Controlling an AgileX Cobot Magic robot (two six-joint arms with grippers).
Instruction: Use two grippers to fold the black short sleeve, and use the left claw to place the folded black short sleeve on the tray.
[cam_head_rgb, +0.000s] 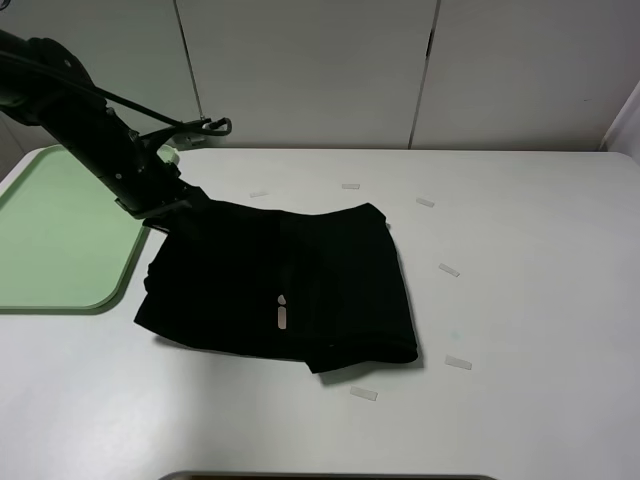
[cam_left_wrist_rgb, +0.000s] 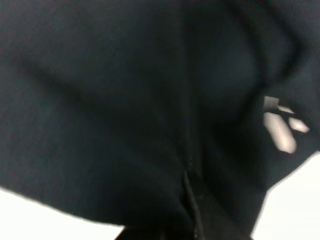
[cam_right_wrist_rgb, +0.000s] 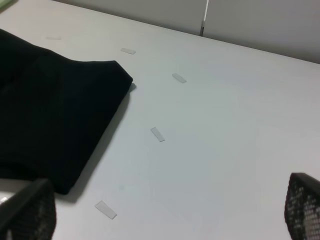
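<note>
One black short sleeve (cam_head_rgb: 290, 290) lies folded into a rough rectangle on the table (cam_head_rgb: 520, 330), longer side to side, its left edge just beside the tray (cam_head_rgb: 60, 240). The left gripper (cam_head_rgb: 180, 207) has its jaws clenched on the far-left corner of the cloth, the tray lying directly leftward of that grip. The right gripper (cam_right_wrist_rgb: 165, 215) stands clear of the shirt's right edge with jaws released, so the carry looks to be the left arm's

The black cloth short sleeve (cam_head_rgb: 290, 290) looks soft and matt. The flat pale green plastic tray (cam_head_rgb: 60, 240) is smooth and faintly glossy. The white bench (cam_head_rgb: 530, 320) is smooth and matt, bearing thin translucent tape-like strips (cam_head_rgb: 449, 270). The black pads (cam_right_wrist_rgb: 304, 207) of the right claw (cam_right_wrist_rgb: 165, 215) look rough and finely dimpled.
</note>
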